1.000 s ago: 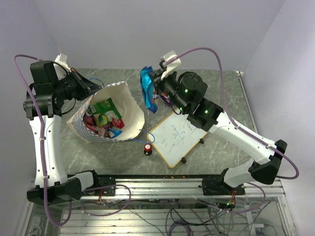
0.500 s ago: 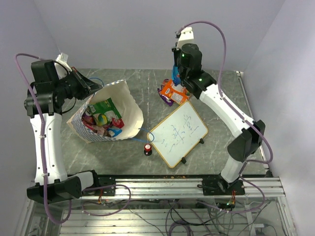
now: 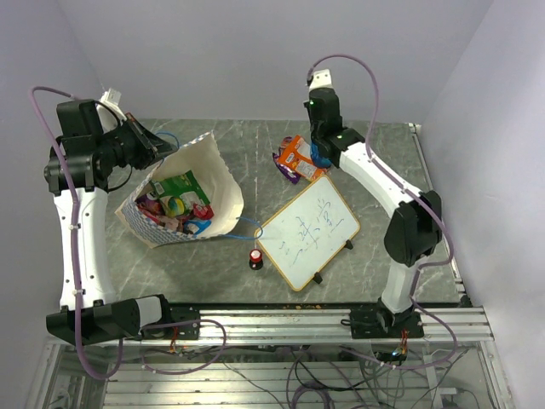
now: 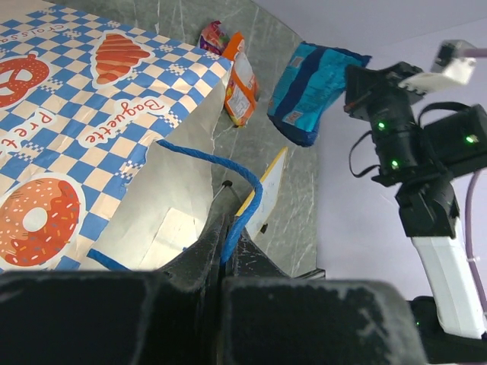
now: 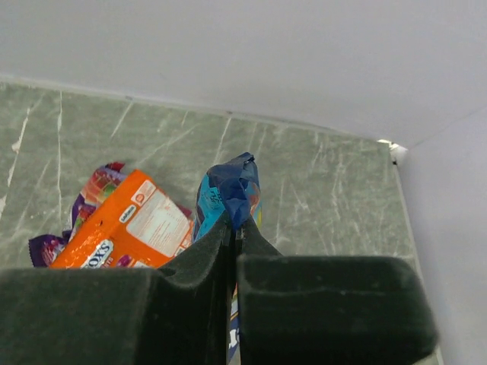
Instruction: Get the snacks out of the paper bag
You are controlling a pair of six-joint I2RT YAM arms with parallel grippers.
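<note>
The paper bag (image 3: 223,181) lies open on the left of the table, with several snacks (image 3: 177,198) inside. My left gripper (image 3: 158,146) is shut on its blue cord handle (image 4: 245,190) and holds the rim up; the checkered side (image 4: 91,114) shows in the left wrist view. My right gripper (image 3: 318,146) is shut on a blue packet (image 5: 228,188) and holds it low over the back of the table. The packet (image 4: 313,90) hangs right beside an orange packet (image 3: 298,156) and a purple packet (image 3: 285,172) that lie on the table.
A wood-framed whiteboard (image 3: 308,230) lies right of the bag, just in front of the taken-out packets. A small red-topped black knob (image 3: 255,256) stands by its near left corner. The back wall is close behind my right gripper.
My right arm has swung from beside the bag's mouth to the back of the table, carrying the blue packet down beside the orange one. My left gripper still holds the handle.
</note>
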